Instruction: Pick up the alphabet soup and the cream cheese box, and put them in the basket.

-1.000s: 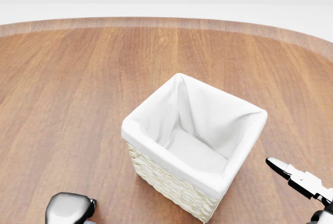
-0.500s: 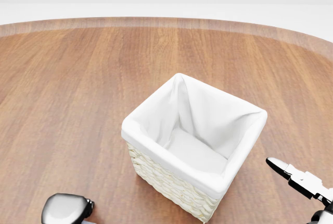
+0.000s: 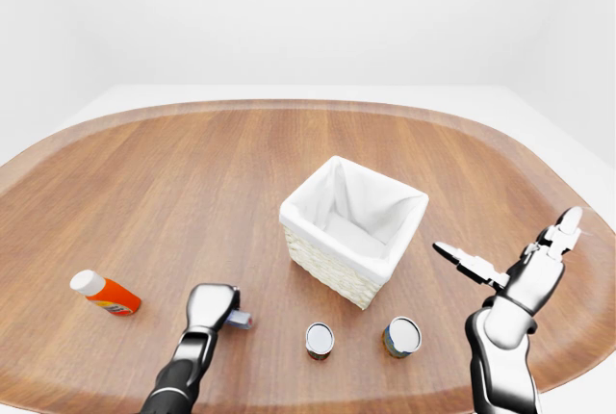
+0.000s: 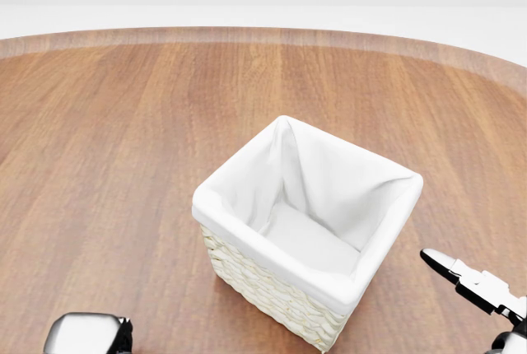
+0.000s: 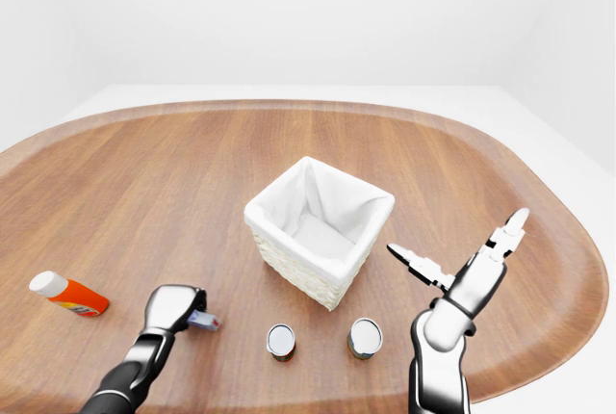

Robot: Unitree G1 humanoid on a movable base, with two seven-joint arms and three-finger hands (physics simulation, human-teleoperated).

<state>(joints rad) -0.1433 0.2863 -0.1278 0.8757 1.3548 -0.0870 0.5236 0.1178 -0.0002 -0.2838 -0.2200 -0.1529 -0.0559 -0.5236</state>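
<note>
Basket empty, hands near the counter's near edge

Left-eye view: basket [image 3: 353, 229] stands mid-counter [image 3: 192, 173]; two cans [image 3: 320, 339] near it. Left hand [image 3: 211, 306] covers a small box [image 3: 240, 319], fingers' state unclear. Right hand [image 3: 520, 268] fingers apart.

Head view: basket interior holds nothing.

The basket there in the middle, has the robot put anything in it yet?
Empty. The basket shows only its white cloth lining down to the bottom, and the two cans stand outside it on the table.

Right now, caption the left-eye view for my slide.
Lined basket mid-table, two cans below it, left robot hand lowered, right robot hand open.
</note>
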